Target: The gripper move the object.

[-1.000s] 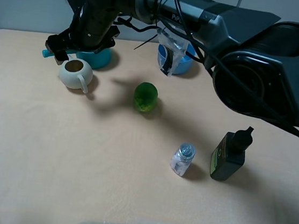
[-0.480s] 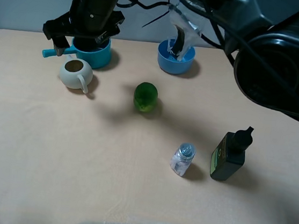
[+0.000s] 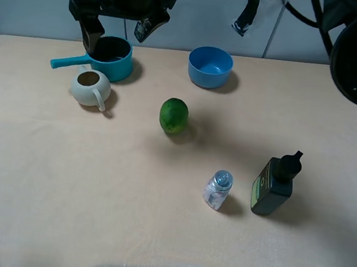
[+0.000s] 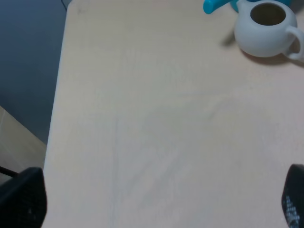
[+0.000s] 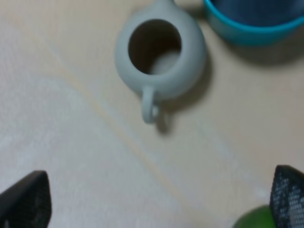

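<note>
Exterior high view: I am watching the right gripper (image 3: 118, 27) hanging high over the far left of the tabletop (image 3: 95, 188), above the teal saucepan (image 3: 109, 58).
Right jaws: they are standing wide apart, holding nothing; in the right wrist view only the two fingertips (image 5: 23, 205) are showing at the corners.
Pitcher: the cream pitcher (image 3: 91, 87) is sitting upright on the tabletop, just in front of the saucepan, handle pointing toward the near edge, free of the jaws.
Left gripper: I am seeing only its dark tips (image 4: 21, 197) in the left wrist view, spread wide over bare tabletop, well apart from the pitcher (image 4: 266, 29).
Progress: I am judging the pitcher as not being held now; whether its move is done or pending, I cannot tell.
Other items: the lime (image 3: 173, 115) and blue bowl (image 3: 210, 66) are sitting clear of the pitcher.
</note>
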`<state>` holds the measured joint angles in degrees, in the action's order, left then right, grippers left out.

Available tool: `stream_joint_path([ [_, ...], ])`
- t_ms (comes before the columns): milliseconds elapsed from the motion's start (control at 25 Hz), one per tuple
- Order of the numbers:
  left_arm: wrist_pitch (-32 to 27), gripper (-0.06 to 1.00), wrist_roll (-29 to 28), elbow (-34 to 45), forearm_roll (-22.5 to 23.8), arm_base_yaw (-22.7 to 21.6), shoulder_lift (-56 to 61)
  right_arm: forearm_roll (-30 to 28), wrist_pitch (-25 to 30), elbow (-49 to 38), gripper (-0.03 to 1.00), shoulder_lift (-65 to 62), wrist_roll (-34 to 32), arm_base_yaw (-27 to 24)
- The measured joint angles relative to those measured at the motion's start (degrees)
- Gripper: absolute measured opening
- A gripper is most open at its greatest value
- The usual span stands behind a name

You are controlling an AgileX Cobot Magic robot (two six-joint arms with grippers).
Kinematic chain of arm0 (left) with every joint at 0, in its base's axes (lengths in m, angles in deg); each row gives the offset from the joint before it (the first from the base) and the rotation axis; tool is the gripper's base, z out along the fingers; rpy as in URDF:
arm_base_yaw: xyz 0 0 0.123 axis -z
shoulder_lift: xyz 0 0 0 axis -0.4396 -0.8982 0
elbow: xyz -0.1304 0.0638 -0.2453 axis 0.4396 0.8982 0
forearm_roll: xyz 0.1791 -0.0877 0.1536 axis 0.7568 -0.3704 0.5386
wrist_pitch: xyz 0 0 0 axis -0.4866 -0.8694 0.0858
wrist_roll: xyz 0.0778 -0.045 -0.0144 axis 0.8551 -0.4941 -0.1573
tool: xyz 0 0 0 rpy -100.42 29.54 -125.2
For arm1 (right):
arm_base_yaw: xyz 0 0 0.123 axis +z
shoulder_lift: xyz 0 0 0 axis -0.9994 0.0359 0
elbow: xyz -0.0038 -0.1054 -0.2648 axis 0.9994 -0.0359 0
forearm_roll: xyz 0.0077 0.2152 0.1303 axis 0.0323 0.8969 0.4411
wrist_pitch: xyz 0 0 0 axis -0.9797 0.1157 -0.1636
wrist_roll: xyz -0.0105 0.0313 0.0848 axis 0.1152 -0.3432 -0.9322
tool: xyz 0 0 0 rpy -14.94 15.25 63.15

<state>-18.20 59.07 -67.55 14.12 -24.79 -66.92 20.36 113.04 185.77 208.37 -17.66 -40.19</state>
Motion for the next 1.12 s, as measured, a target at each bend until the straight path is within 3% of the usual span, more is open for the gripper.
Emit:
stream_joint_path([
  [840, 0.0, 0.99, 0.0, 0.0, 0.04, 0.0, 0.0, -0.87, 1.06, -0.67, 0.69, -14.11, 1.58, -1.1],
  [1120, 0.0, 0.99, 0.0, 0.0, 0.04, 0.0, 0.0, -3.73, 1.01, -9.62, 0.69, -22.49, 1.91, -1.1],
])
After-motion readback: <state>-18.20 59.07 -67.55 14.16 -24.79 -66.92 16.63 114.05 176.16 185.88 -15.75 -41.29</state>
